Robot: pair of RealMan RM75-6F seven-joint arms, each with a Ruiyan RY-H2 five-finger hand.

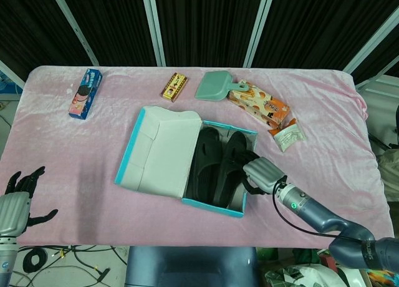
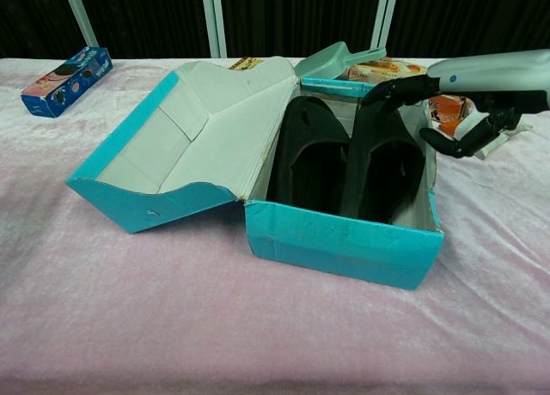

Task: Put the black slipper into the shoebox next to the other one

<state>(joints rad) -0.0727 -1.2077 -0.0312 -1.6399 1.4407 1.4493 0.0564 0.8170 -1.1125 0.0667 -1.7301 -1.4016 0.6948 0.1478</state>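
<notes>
The teal shoebox (image 1: 215, 207) (image 2: 344, 240) lies open mid-table, its white-lined lid (image 1: 159, 153) (image 2: 206, 129) folded out to the left. Two black slippers lie side by side inside: one on the left (image 1: 206, 157) (image 2: 309, 154), the other on the right (image 1: 232, 165) (image 2: 382, 167). My right hand (image 1: 262, 173) (image 2: 464, 82) hovers over the box's right wall with its fingers (image 2: 395, 90) spread, holding nothing and apart from the right slipper. My left hand (image 1: 15, 203) hangs open off the table's near left corner, seen only in the head view.
Along the back of the pink table lie a blue cookie box (image 1: 85, 93) (image 2: 67, 81), a small snack bar (image 1: 174, 86), a green dustpan (image 1: 215, 86) (image 2: 339, 62) and an orange snack box (image 1: 259, 104). A small packet (image 1: 288, 137) lies right of the shoebox.
</notes>
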